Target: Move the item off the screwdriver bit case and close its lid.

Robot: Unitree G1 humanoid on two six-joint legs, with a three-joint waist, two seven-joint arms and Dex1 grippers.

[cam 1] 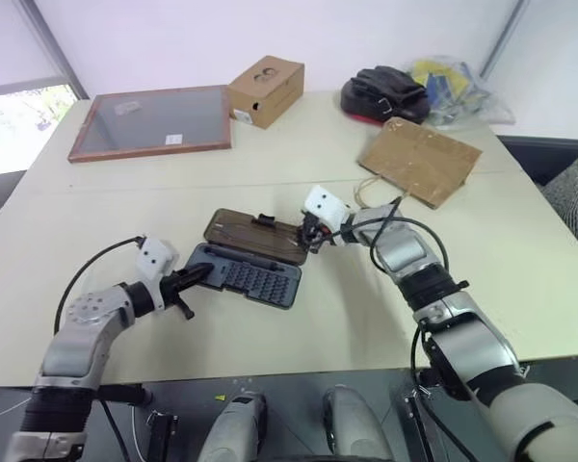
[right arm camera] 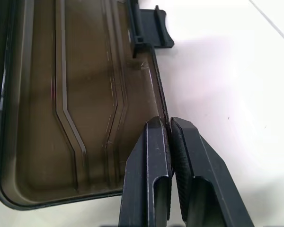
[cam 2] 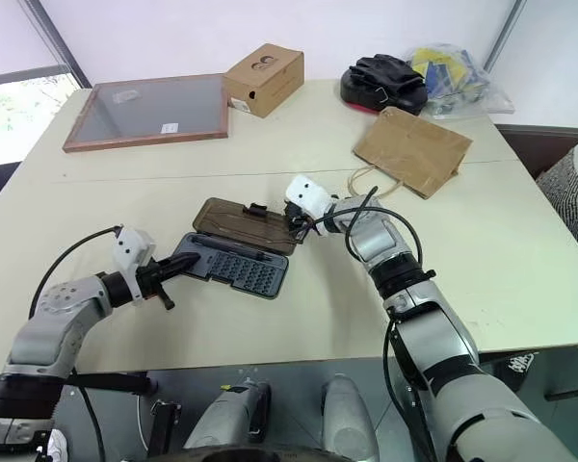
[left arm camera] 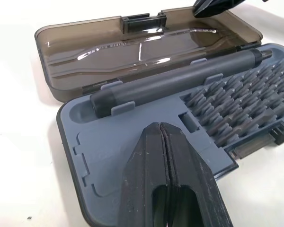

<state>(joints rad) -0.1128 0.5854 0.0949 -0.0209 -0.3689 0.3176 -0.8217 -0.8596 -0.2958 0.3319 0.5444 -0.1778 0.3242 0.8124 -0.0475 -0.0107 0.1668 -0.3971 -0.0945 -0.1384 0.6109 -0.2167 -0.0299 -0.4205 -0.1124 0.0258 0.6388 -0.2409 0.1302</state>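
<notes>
Screwdriver bit case (cam 1: 247, 273) open near the table (cam 1: 125, 318) front edge, lid (cam 1: 255, 234) laid flat behind the tray. Right gripper (right arm camera: 169, 130) pinching the lid's rim at its right end. Left gripper (left arm camera: 162, 137) pressed together, tips over the tray's left end. Kraft paper bag (cam 1: 419, 159) well apart, far right, beside black gloves (cam 1: 385, 91). Cardboard box (cam 1: 266, 89) and framed glass panel (cam 1: 152, 121) at the back.

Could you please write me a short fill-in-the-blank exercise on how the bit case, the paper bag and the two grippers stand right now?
1. The lid of the screwdriver bit case lies ____.
2. The right gripper is shut on the lid's ____.
3. The paper bag lies on the ____, apart from the case.
4. The left gripper, shut, presses on the case's ____.

Missing words: open; rim; table; tray
</notes>
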